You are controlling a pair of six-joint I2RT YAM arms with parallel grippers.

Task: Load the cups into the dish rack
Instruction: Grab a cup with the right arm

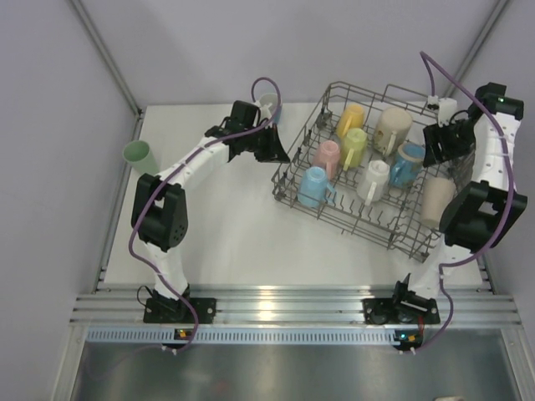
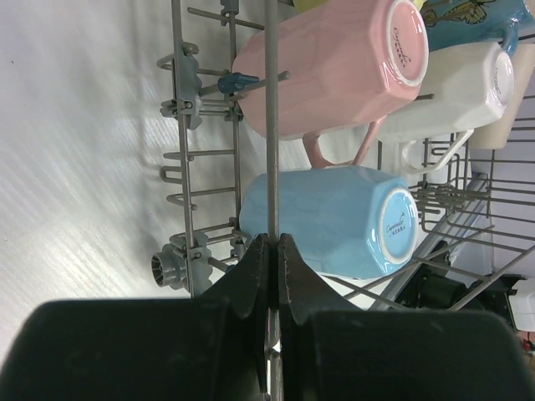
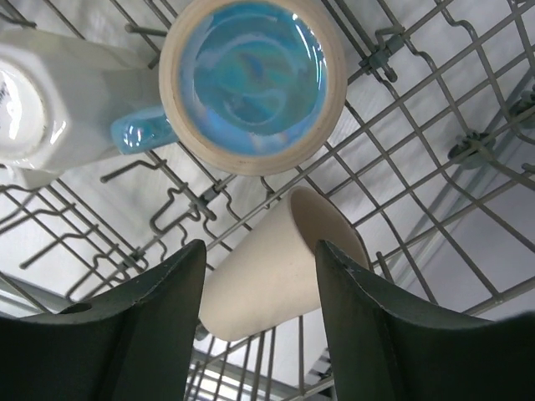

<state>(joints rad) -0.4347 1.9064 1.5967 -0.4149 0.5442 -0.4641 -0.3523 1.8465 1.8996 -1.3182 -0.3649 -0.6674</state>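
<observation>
The left pincer (image 2: 272, 251) is clamped shut on a wire of the dish rack (image 1: 351, 225), probably so the rack is steadied on the desk (image 1: 226, 234). The right pincer (image 3: 261, 248) is part open, holding nothing, either side of a beige tumbler (image 3: 276, 284) lying inside the rack. One mint green cup (image 1: 139, 155) stands unloaded on the desk, well apart.

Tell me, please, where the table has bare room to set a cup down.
The widest bare patch of table lies between the left arm and the dish rack, running to the near rail. The left edge holds a green tumbler. Inside the rack, the middle is crowded with mugs.
</observation>
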